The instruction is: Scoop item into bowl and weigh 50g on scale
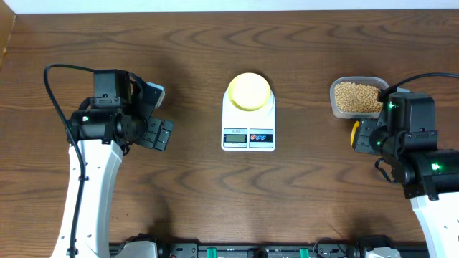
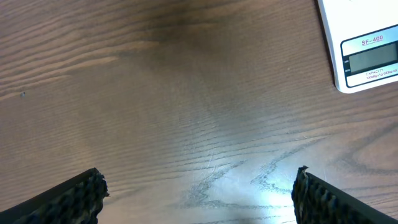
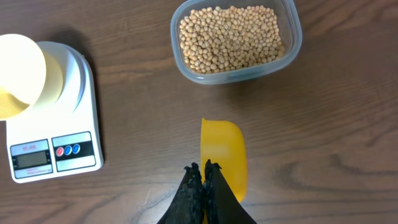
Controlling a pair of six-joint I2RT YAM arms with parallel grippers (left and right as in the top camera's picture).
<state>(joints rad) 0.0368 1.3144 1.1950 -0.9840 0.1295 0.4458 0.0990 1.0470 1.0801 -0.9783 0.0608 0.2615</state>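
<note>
The pale-yellow bowl (image 1: 249,91) sits on the round platform of the white scale (image 1: 248,136), whose display faces the front edge. Tan beans (image 1: 356,97) fill a clear plastic tub (image 3: 292,46) to the right of the scale. A yellow scoop (image 3: 225,155) is held in the air just in front of the tub. My right gripper (image 3: 204,167) is shut, holding the scoop. My left gripper (image 2: 199,186) stands wide open over bare wood, left of the scale (image 2: 367,56), with nothing between its fingers.
Dark wood table all around. The scale's corner shows at the upper right of the left wrist view. In the right wrist view the bowl (image 3: 18,74) and scale (image 3: 56,149) lie to the left, the beans (image 3: 231,38) straight ahead.
</note>
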